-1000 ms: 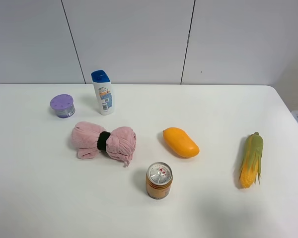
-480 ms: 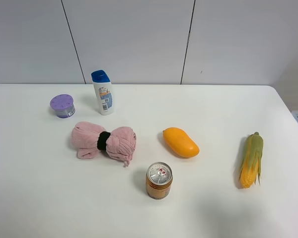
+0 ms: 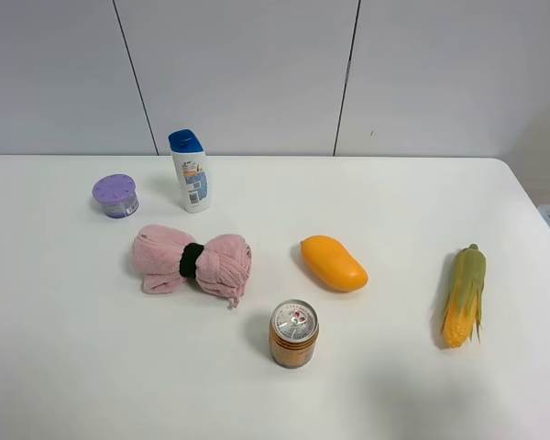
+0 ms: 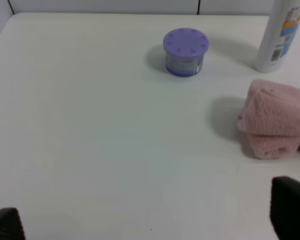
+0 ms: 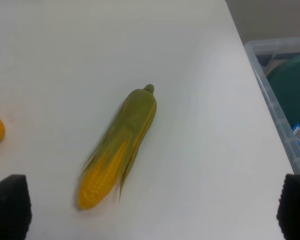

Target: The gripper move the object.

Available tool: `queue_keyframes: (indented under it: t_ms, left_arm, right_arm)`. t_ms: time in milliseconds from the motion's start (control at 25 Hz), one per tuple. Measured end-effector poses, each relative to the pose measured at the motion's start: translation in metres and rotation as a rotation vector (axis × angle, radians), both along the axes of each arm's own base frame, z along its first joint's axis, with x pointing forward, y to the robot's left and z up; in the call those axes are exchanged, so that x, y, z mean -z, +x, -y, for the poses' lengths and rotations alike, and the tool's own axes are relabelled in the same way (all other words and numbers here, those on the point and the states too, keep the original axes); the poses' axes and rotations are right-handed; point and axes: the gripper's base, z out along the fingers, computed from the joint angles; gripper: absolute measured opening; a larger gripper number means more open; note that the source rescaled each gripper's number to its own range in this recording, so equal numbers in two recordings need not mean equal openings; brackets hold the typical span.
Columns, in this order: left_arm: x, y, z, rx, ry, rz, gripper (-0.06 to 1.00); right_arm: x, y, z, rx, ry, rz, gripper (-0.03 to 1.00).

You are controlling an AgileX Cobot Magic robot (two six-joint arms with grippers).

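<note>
The purple tub [image 3: 115,195] with its ridged lilac lid stands at the back left of the white table [image 3: 394,202], just left of the bottle. It also shows in the left wrist view [image 4: 185,51], upright and well ahead of my left gripper [image 4: 147,220]. That gripper is open and empty, with only its black fingertips [image 4: 290,210] showing at the frame's corners. My right gripper [image 5: 151,207] is open and empty, above the table near the corn [image 5: 119,150]. Neither gripper shows in the exterior high view.
A white blue-capped bottle [image 3: 191,171] stands beside the tub. A pink rolled cloth [image 3: 192,259], a mango [image 3: 333,263], an orange can [image 3: 294,334] and the corn [image 3: 465,295] lie across the table. A clear bin [image 5: 285,100] sits past the table's right edge.
</note>
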Motion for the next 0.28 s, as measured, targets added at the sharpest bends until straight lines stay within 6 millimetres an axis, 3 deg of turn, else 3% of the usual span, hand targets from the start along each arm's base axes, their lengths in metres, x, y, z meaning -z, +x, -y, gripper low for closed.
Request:
queue_keyframes:
  t_ms: [280]
  left_arm:
    - [0.0000, 0.0000, 0.0000, -0.001, -0.002, 0.000, 0.97]
  right_arm:
    - [0.0000, 0.0000, 0.0000, 0.000, 0.000, 0.000, 1.00]
